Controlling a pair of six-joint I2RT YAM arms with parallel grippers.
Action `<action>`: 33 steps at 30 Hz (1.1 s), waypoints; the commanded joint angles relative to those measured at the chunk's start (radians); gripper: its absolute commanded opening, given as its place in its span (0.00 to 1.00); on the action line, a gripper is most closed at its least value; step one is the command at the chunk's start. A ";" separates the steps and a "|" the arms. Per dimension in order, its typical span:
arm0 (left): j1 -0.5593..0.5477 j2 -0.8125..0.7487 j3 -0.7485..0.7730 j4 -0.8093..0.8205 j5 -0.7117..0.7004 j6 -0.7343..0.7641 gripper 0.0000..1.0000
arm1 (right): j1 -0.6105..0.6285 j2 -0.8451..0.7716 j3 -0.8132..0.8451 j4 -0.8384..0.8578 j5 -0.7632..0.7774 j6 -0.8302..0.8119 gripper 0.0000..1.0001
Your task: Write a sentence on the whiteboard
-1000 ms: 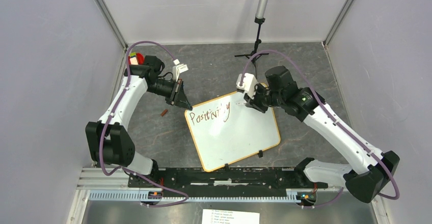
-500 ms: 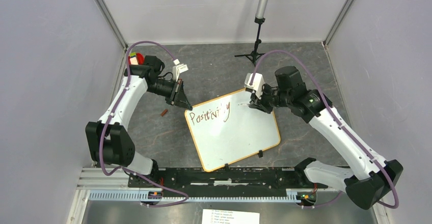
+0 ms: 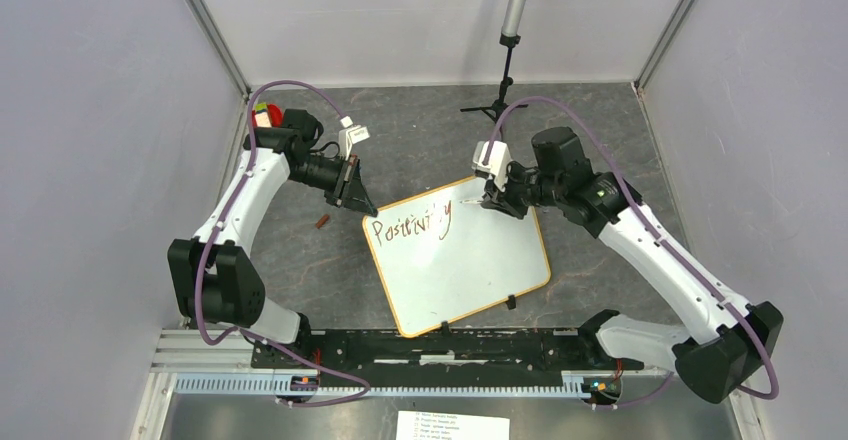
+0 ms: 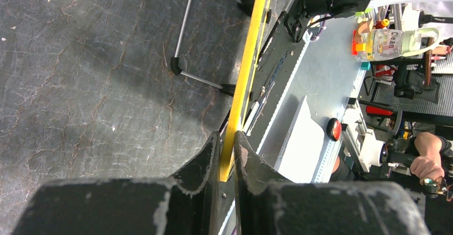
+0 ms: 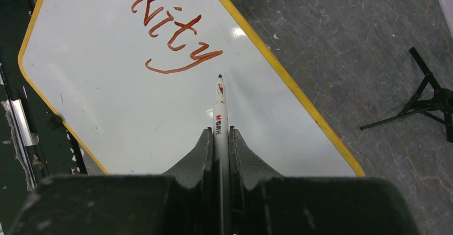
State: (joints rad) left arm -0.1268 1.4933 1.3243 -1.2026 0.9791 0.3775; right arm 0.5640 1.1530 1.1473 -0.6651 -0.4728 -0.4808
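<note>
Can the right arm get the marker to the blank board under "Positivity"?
Likely yes: the right claw grips the marker over the board, whose white below the word is bare.

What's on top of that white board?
Reddish handwriting reading "Positivity" on the whiteboard. The right hand holds a marker near the y; whether its tip touches is unclear. The left hand clamps the rim, hiding that corner.

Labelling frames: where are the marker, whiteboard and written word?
marker (image 5: 219, 112): right wrist view, white barrel near tip.
whiteboard (image 3: 472, 262): top external view, bare white face.
written word (image 3: 408, 226): top external view, middle letters.
</note>
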 commanded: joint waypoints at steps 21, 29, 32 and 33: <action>-0.008 -0.012 0.006 0.003 -0.010 -0.022 0.02 | 0.047 0.015 -0.056 0.043 0.119 -0.016 0.00; -0.008 -0.006 0.007 0.003 -0.009 -0.023 0.02 | 0.092 -0.015 -0.116 0.012 0.129 -0.025 0.00; -0.011 -0.006 0.007 0.002 -0.010 -0.024 0.02 | 0.108 -0.015 -0.112 0.010 0.141 -0.025 0.00; -0.010 -0.005 0.007 0.002 -0.010 -0.023 0.02 | 0.109 -0.014 -0.104 0.010 0.143 -0.025 0.00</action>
State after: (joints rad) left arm -0.1314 1.4937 1.3247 -1.2022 0.9695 0.3775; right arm 0.6605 1.1454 1.0477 -0.6422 -0.3721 -0.4938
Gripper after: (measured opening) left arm 0.164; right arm 0.145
